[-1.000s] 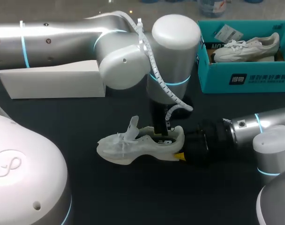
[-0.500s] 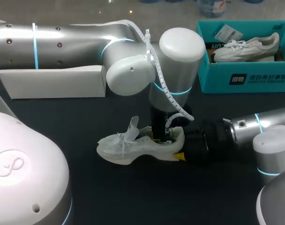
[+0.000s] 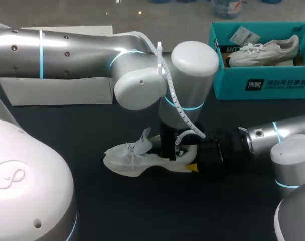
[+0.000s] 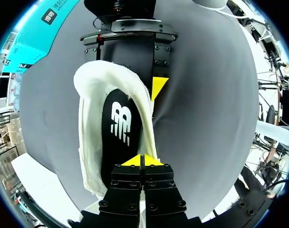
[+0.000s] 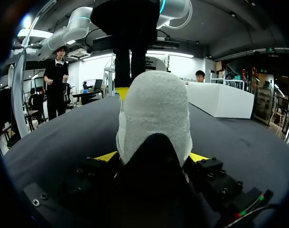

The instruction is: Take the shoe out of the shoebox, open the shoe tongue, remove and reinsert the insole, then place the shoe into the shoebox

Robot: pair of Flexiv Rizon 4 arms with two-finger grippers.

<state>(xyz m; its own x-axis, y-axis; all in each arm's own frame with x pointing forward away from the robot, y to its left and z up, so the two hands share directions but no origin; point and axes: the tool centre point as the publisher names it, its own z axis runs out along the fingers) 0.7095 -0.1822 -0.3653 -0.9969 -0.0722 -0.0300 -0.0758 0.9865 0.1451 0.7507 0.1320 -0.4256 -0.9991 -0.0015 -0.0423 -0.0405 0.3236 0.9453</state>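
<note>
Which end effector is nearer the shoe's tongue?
Left. The left end effector sits in the opening of the shoe, just behind the tongue; the right end effector clamps the heel, farther back.

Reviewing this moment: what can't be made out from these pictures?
- Head view: the left gripper hides part of the opening of the shoe.
- Left wrist view: that gripper covers the shoe's front.
- Right wrist view: the heel, between the right gripper fingers, blocks the insole.
</note>
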